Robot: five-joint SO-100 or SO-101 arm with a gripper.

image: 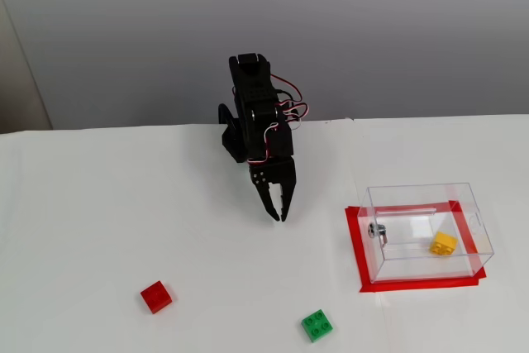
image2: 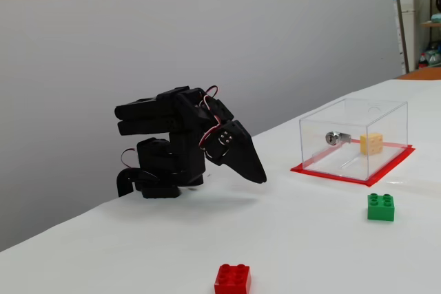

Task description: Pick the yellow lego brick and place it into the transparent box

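The yellow lego brick (image: 443,243) lies inside the transparent box (image: 417,197), near its right side; it shows through the clear wall in the other fixed view too (image2: 371,143). The box (image2: 344,116) stands on a red-taped rectangle and has a small metal screw (image: 378,229) on its left wall. My black gripper (image: 279,213) is shut and empty, pointing down over the white table, well left of the box. In the other fixed view the gripper (image2: 260,177) hangs low with the arm folded back.
A red brick (image: 156,296) lies at the front left of the table and a green brick (image: 317,325) at the front middle. In the other fixed view the red brick (image2: 232,279) and green brick (image2: 380,206) lie near the front. The arm's base (image: 240,134) stands at the table's back edge.
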